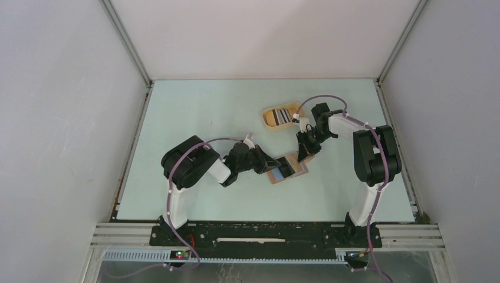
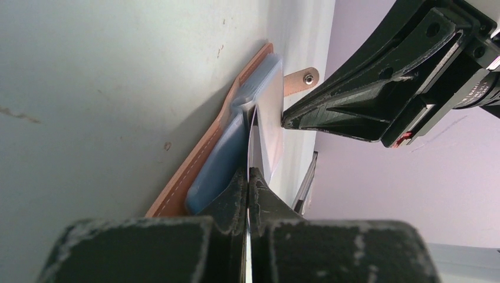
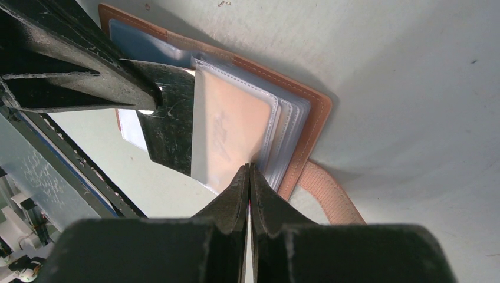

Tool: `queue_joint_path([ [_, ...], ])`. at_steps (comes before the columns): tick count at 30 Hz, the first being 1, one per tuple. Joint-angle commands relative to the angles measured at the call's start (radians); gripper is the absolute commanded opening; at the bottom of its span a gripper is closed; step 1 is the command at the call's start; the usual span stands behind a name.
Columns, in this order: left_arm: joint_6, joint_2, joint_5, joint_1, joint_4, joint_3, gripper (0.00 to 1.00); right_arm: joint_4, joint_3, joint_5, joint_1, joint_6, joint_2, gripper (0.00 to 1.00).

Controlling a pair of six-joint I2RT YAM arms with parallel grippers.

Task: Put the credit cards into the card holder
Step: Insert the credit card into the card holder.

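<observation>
The reddish-brown card holder (image 1: 293, 173) lies open on the table between my two grippers. My left gripper (image 1: 277, 166) is shut on a dark credit card (image 3: 171, 124), whose far end sits at the mouth of a clear inner pocket (image 3: 236, 130). In the left wrist view the gripper (image 2: 248, 171) holds that card edge-on (image 2: 252, 138) beside the card holder (image 2: 194, 165). My right gripper (image 1: 305, 155) is shut on the edge of the clear pocket, shown in the right wrist view (image 3: 248, 168). More credit cards (image 1: 284, 116), striped, lie in the yellow tray (image 1: 268, 118).
The card holder's snap tab (image 3: 330, 194) sticks out under my right gripper. The yellow tray sits just left of the right arm's wrist. The grey walls of the enclosure stand left, right and behind the table.
</observation>
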Motion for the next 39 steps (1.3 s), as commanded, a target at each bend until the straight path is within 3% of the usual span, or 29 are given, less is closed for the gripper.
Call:
queue_joint_path([
  [1, -0.003, 0.030, 0.023, -0.010, -0.030, 0.034, 0.00, -0.005, 0.021, 0.051, 0.002, -0.018, 0.019, 0.08],
  [12, -0.011, 0.061, 0.059, -0.007, -0.061, 0.081, 0.00, -0.015, 0.026, 0.008, -0.005, -0.026, -0.001, 0.12],
  [19, -0.012, 0.069, 0.071, -0.005, -0.090, 0.099, 0.07, -0.026, 0.026, -0.112, -0.018, -0.070, -0.074, 0.28],
  [22, -0.009, 0.070, 0.074, -0.002, -0.105, 0.107, 0.14, -0.040, 0.016, -0.212, -0.006, -0.121, -0.106, 0.24],
  [27, -0.007, 0.066, 0.082, -0.003, -0.126, 0.113, 0.23, -0.089, 0.007, -0.301, 0.083, -0.255, -0.147, 0.06],
  [39, -0.030, 0.083, 0.110, 0.001, -0.129, 0.119, 0.30, 0.095, -0.137, -0.137, 0.266, -0.254, -0.263, 0.00],
])
